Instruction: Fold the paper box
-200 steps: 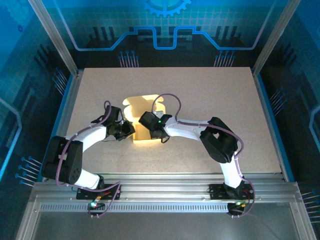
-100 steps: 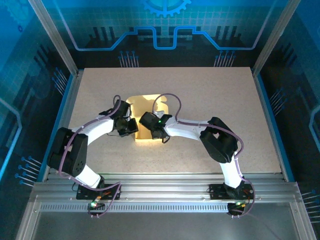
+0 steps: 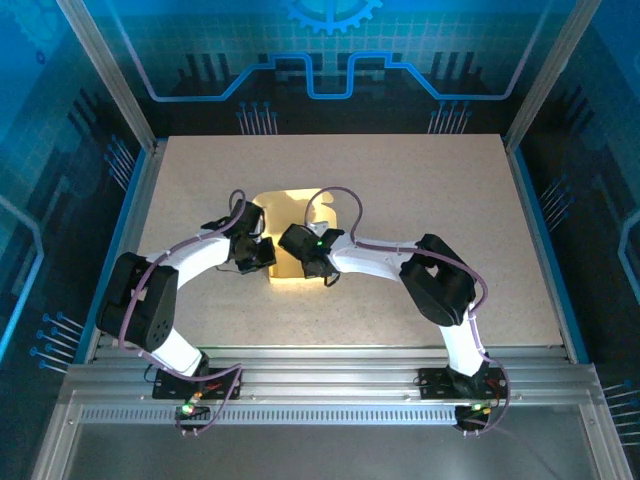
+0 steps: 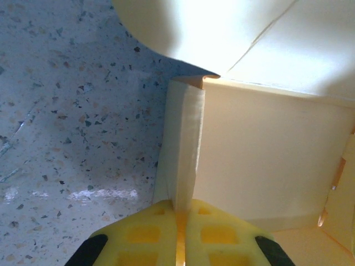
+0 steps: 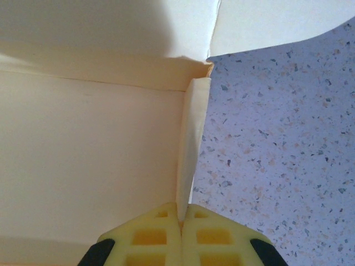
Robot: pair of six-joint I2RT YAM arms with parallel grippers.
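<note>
On the speckled table (image 3: 430, 200), the left gripper (image 4: 180, 235) and right gripper (image 5: 181, 235) each pinch an upright side wall of the paper box (image 3: 281, 208) (partly covered from above); blue panels (image 3: 450, 40) surround.

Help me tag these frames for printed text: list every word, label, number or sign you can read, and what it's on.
No readable text anywhere.
The paper box is plain pale card, with no print in the top or wrist views.
The table is speckled and unmarked.
The back wall carries a blue gear and line pattern, no letters.
</note>
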